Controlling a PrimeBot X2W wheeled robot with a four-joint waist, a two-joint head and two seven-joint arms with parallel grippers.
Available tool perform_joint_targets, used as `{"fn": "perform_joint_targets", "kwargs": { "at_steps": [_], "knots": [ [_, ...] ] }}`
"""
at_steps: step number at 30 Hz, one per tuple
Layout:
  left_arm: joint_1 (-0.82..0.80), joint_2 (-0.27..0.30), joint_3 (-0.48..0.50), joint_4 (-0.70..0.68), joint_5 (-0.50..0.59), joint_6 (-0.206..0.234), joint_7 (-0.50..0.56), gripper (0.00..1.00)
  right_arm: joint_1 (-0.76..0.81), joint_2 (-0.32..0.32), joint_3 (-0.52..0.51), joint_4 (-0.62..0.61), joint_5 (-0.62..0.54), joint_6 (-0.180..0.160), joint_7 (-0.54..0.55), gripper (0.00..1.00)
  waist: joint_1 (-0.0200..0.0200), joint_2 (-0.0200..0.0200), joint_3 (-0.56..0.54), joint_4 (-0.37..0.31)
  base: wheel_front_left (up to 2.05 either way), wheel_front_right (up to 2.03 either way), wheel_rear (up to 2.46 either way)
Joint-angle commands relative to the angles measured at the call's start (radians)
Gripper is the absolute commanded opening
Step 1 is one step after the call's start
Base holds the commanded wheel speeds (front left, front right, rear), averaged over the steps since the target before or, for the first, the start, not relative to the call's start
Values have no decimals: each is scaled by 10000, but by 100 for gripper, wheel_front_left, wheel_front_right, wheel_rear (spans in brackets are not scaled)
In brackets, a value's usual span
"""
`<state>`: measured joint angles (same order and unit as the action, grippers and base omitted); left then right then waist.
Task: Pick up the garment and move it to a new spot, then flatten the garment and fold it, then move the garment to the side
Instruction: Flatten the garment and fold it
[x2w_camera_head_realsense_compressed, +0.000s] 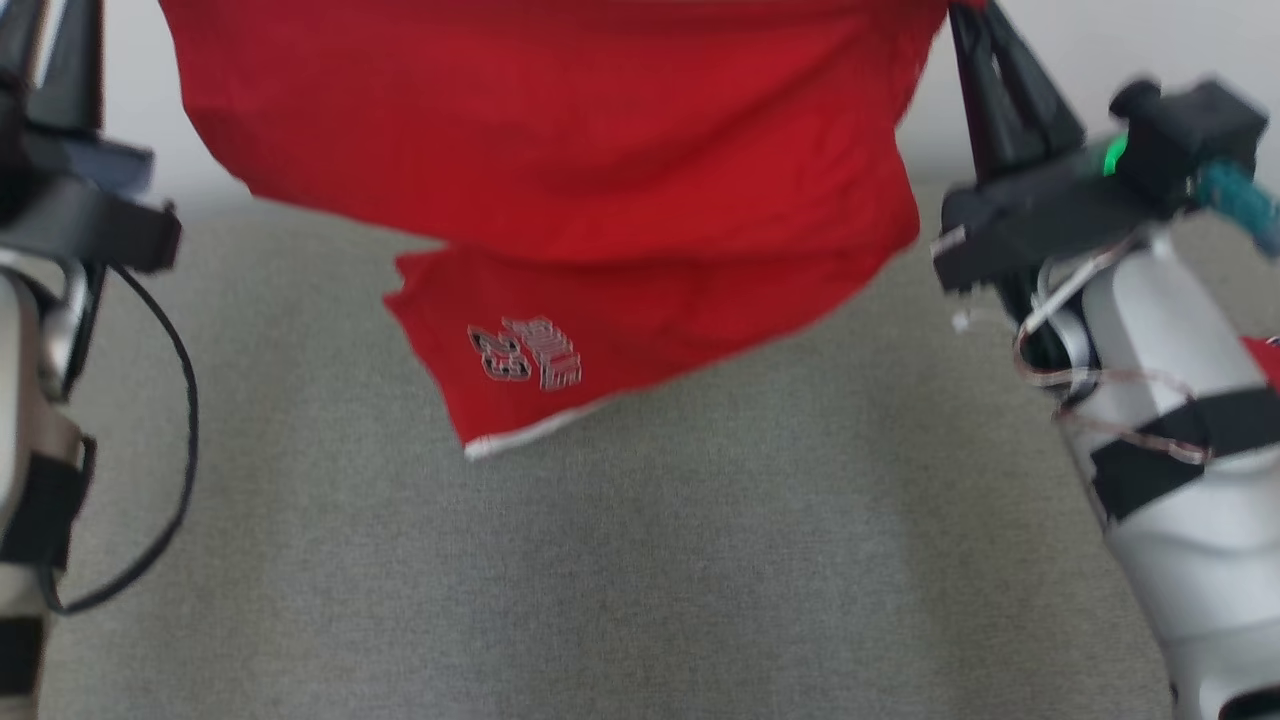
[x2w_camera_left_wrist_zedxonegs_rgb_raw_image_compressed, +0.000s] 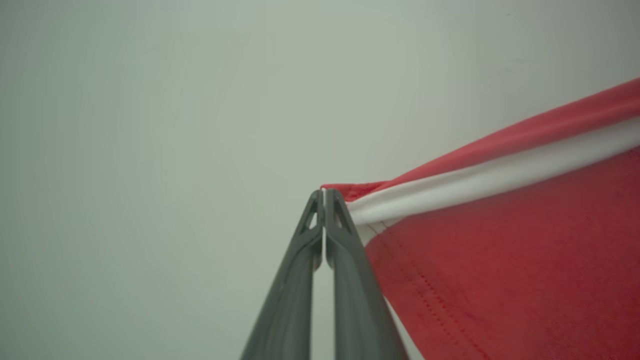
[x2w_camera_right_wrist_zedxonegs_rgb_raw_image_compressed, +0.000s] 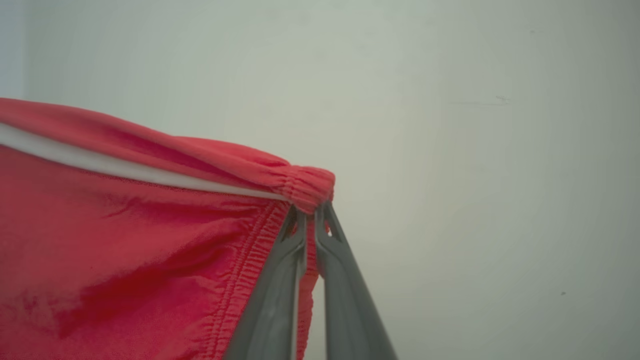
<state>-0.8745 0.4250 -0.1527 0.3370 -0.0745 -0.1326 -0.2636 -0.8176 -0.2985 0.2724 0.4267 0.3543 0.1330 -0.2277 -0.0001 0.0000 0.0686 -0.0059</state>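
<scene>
1. Red fabric garment (x2w_camera_head_realsense_compressed: 560, 170), a soft pair of shorts with a thin white hem (x2w_camera_head_realsense_compressed: 530, 432), hangs in the air. It is stretched wide between the two grippers above a grey woven surface (x2w_camera_head_realsense_compressed: 700, 560).
2. The left gripper (x2w_camera_left_wrist_zedxonegs_rgb_raw_image_compressed: 324, 192) has its two long dark fingers clenched flat together on one top corner of the garment. Red cloth and a white band (x2w_camera_left_wrist_zedxonegs_rgb_raw_image_compressed: 500, 172) run away from the tips to that view's right.
3. The right gripper (x2w_camera_right_wrist_zedxonegs_rgb_raw_image_compressed: 312, 212) is clamped on the opposite top corner. It pinches the gathered elastic waistband (x2w_camera_right_wrist_zedxonegs_rgb_raw_image_compressed: 307, 185), which bunches into a small knot over the fingertips, with a strip of cloth caught between the fingers.
4. In the head view a lower flap droops below the taut upper part. It carries a tilted grey outlined print (x2w_camera_head_realsense_compressed: 525, 355) with the numerals 23.
5. Whether the flap's lowest corner touches the grey surface cannot be told.
6. A plain pale wall (x2w_camera_left_wrist_zedxonegs_rgb_raw_image_compressed: 150, 125) stands behind. A black cable (x2w_camera_head_realsense_compressed: 185, 400) loops beside the left forearm, and a small green light (x2w_camera_head_realsense_compressed: 1113, 155) glows on the right wrist.
</scene>
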Motion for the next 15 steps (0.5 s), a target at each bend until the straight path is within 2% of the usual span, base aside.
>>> {"fn": "perform_joint_targets", "kwargs": {
  "at_steps": [1,4,7,11,15],
  "knots": [
    [-737,94,-93,592,5,37,-13,0,-894,-151,294,485,-168,-46,90,0,1,0,1757,409,0,0,0],
    [-1737,-27,-230,1499,164,83,-12,0,-2316,-280,643,1334,-480,-46,175,0,1,0,2680,550,0,0,0],
    [-2823,-146,-168,1822,274,318,-12,0,-3795,-207,364,2097,-825,-46,-47,0,1,0,3476,628,0,0,0],
    [-3788,-400,-17,1150,388,747,-11,0,-5277,-170,-626,2805,-1636,-49,-338,0,1,0,4104,792,0,0,0],
    [-3966,-594,-102,521,467,769,-11,0,-5636,64,-1312,2489,-2014,-49,-365,0,1,0,4393,925,0,0,0]
  ]
}}
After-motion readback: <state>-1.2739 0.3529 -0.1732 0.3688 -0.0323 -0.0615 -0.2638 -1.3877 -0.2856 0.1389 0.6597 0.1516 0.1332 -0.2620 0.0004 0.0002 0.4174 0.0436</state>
